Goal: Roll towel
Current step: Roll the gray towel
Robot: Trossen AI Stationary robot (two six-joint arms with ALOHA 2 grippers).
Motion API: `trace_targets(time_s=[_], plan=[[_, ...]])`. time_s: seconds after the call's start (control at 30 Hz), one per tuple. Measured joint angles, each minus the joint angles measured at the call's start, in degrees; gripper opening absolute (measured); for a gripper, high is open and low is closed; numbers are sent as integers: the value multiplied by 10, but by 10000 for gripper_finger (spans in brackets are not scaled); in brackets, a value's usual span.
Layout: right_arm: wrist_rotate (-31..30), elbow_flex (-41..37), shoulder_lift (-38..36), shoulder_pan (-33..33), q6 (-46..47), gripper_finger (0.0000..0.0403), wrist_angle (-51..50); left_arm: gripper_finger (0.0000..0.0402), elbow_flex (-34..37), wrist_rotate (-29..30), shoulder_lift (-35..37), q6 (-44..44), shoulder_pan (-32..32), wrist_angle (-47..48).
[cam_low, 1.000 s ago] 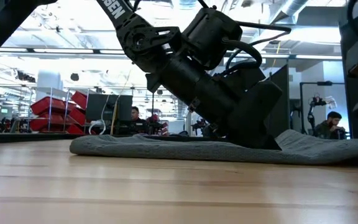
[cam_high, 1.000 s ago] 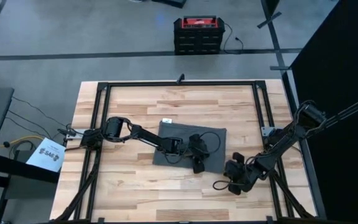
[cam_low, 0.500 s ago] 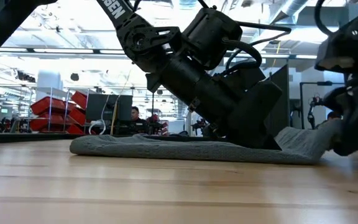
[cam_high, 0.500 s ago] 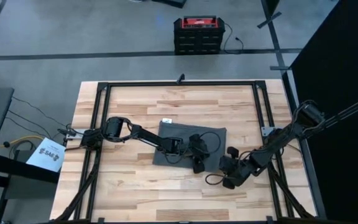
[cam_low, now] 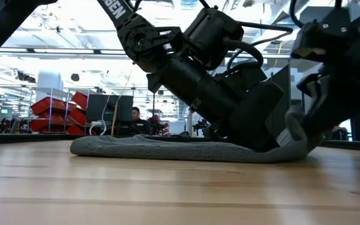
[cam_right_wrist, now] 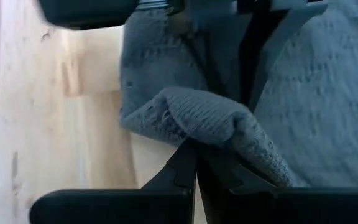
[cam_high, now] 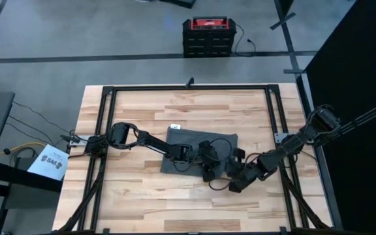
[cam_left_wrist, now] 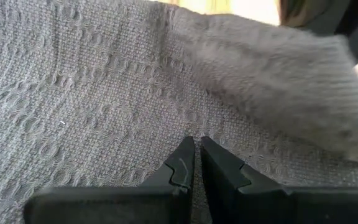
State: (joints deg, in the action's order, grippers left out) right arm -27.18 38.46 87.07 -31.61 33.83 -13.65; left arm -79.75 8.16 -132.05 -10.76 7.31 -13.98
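Observation:
The dark grey towel [cam_high: 188,145] lies flat on the middle of the table, with its white tag [cam_high: 174,126] at the far left corner. My left gripper [cam_high: 207,175] is shut, its tips down on the towel's near right part [cam_left_wrist: 196,155]. My right gripper [cam_high: 230,172] sits at the towel's near right corner and is shut on it. That corner stands raised and curled over [cam_low: 294,128] toward the left arm. The rest of the cloth [cam_low: 155,149] stays flat on the wood. My left gripper presses its shut fingertips [cam_left_wrist: 188,163] down on the flat cloth just inside the near right corner, slanting down from the table's left side. My right gripper pinches the towel's near right corner [cam_right_wrist: 211,127] between its two fingers, coming from the table's right. The pinched cloth humps into a fold over the fingertips, lifted off the wood [cam_low: 292,125], while the rest lies on the table.
Black frame rails [cam_high: 107,130] run along the table's left, right and far sides. A red and black case [cam_high: 208,36] stands on the floor beyond the far edge. Bare wood [cam_high: 175,202] lies between the towel and the near edge.
My right gripper has travelled toward the table's left and slightly far, up to the towel's near right corner. That corner, flat on the wood a second ago, has been lifted and curled over toward the left arm. The rest of the towel has stayed put.

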Motion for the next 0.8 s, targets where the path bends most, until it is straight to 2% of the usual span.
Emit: trace_targets(time_s=[0.33, 0.67, 0.8], plan=[[-2, 0, 0, 37, -100, 0, 42, 15, 0, 0, 0, 4, 0, 0], [-87, 29, 0, 59, -170, 0, 22, 15, 0, 0, 0, 4, 0, 0], [-88, 35, 0, 56, -160, 0, 16, 15, 0, 0, 0, 5, 0, 1]])
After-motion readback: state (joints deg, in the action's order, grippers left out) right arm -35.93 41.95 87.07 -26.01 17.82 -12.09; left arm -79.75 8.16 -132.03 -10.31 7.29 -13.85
